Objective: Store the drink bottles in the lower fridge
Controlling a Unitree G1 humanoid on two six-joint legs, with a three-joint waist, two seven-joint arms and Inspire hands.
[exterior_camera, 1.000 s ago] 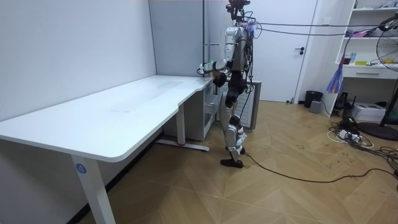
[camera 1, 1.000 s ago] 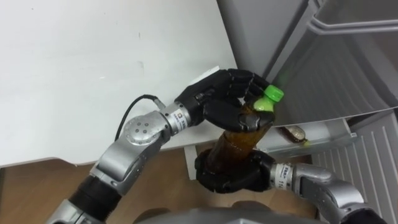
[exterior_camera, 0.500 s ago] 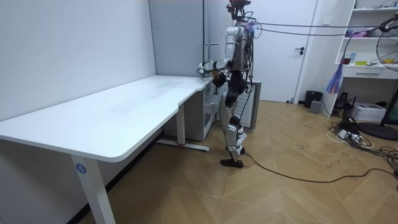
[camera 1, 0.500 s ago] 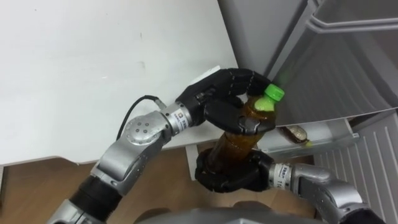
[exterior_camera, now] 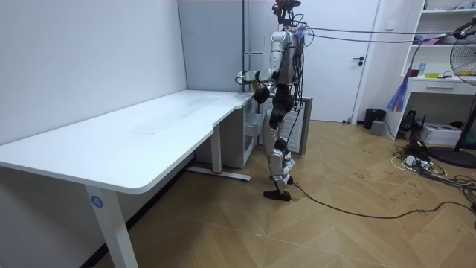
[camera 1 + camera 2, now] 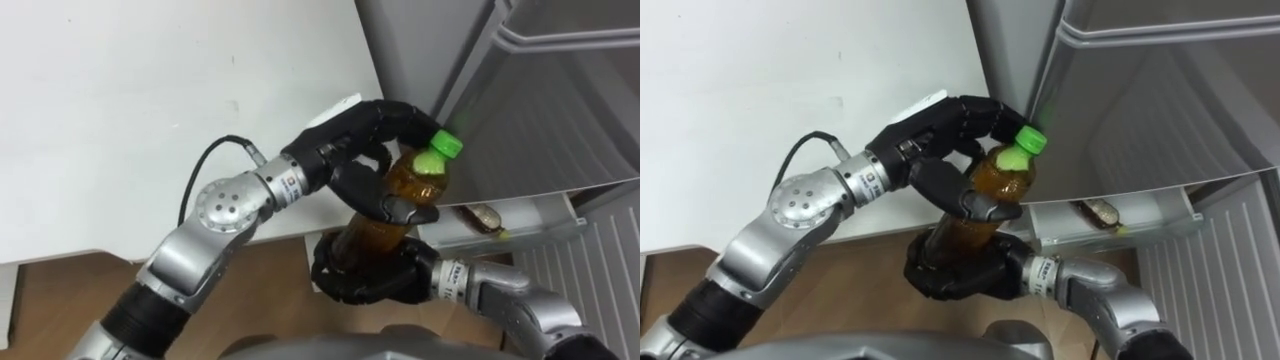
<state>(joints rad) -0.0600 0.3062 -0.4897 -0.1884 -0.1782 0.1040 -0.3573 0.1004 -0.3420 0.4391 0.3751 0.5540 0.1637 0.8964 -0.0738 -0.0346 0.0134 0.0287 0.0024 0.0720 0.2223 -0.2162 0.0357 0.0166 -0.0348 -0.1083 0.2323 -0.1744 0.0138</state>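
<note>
A brown drink bottle [image 6: 412, 176] with a green cap [image 6: 441, 146] stands tilted in front of the grey fridge [image 6: 560, 100]. My right hand [image 6: 365, 282] is shut on its lower part from below. My left hand [image 6: 350, 130] reaches over the bottle's shoulder, its fingers stretched out behind the neck and its thumb [image 6: 385, 205] lying across the front. In the right eye view the bottle [image 6: 997, 180] sits the same way between my left hand [image 6: 940, 125] and my right hand [image 6: 960, 272]. In the room view I stand at the far end of the white desk [image 5: 134, 134].
A second brown bottle [image 6: 485, 213] lies on a white shelf [image 6: 530, 215] low in the fridge. The white desk top [image 6: 150, 100] fills the left, with wood floor [image 6: 60, 300] below its edge. The fridge's grey front rises close on the right.
My left hand's fingers have straightened and loosened from around the bottle's neck, and that arm has lifted a little. My right hand keeps its hold below.
</note>
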